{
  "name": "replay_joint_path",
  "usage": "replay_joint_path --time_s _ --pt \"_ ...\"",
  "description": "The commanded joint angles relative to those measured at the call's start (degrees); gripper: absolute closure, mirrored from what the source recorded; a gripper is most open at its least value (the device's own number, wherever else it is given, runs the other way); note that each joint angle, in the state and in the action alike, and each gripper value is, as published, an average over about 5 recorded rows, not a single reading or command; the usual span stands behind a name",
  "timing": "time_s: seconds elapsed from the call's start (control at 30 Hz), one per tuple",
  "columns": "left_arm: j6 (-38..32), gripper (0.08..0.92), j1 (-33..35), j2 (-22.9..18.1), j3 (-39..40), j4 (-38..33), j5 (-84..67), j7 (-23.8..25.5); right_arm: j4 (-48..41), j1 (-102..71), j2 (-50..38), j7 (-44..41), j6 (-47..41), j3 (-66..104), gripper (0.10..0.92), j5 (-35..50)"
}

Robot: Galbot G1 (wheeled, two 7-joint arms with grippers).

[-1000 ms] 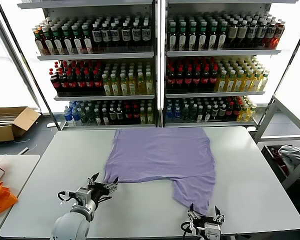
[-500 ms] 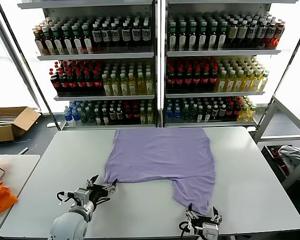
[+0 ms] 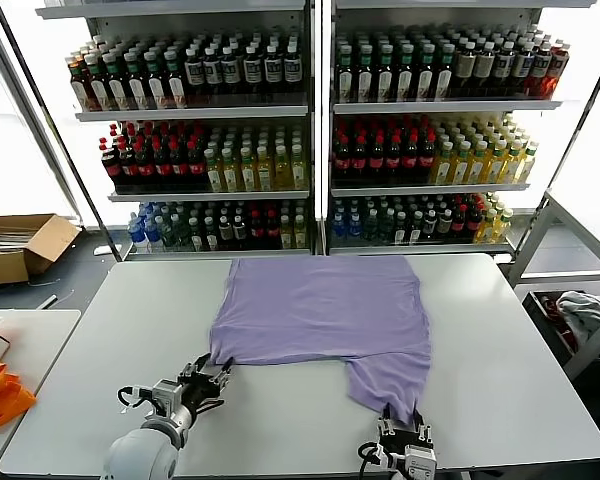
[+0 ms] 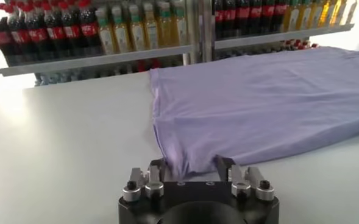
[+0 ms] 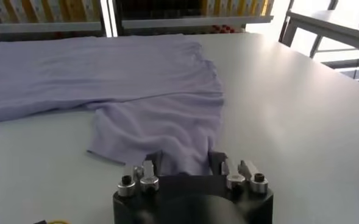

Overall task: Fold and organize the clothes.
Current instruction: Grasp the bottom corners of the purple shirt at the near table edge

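The lavender T-shirt [image 3: 320, 305] lies flat on the white table [image 3: 130, 300], print side hidden, with a narrower flap reaching towards the near right. My left gripper [image 3: 215, 372] is low at the shirt's near left corner, open, with the corner between its fingers in the left wrist view [image 4: 191, 167]. My right gripper [image 3: 403, 430] is at the tip of the near flap, open, with the hem between its fingers in the right wrist view [image 5: 185, 159]. The shirt also shows in the left wrist view [image 4: 258, 103] and the right wrist view [image 5: 136, 79].
Shelves of bottles [image 3: 310, 130] stand behind the table. A cardboard box [image 3: 20, 245] sits on the floor at far left. An orange cloth [image 3: 0, 395] lies on a side table at left. A grey-white cloth [image 3: 580, 305] lies in a bin at right.
Both grippers have come down at the shirt's near edge. The left fingers now straddle the near left corner; the right fingers straddle the flap's tip.
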Motion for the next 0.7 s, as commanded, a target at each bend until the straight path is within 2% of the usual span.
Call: replay_joint_path --time_s 0.03,0.33,0.47,0.7 --pt "0.52 0.562 0.57 -0.3 0.78 -0.37 0.71 0.08 -0.67 -0.26 0.13 0.06 0.67 0.41 0.665 0.75" --pt "-0.61 0.822 0.69 -1.18 1.05 -0.52 1.21 -0.05 3.09 -0.64 -1.35 -1.71 1.37 3.04 0.902 2.4" --pt "-1.11 0.904 0.81 -1.72 1.07 -1.49 1.24 -0.07 6.12 -0.37 -1.82 -2.9 2.78 4.41 0.917 2.72" --pt "-3.91 0.916 0.43 -3.86 -0.71 -3.79 -1.01 -0.44 11.3 1.66 -3.19 -8.13 8.17 7.45 0.917 -1.21"
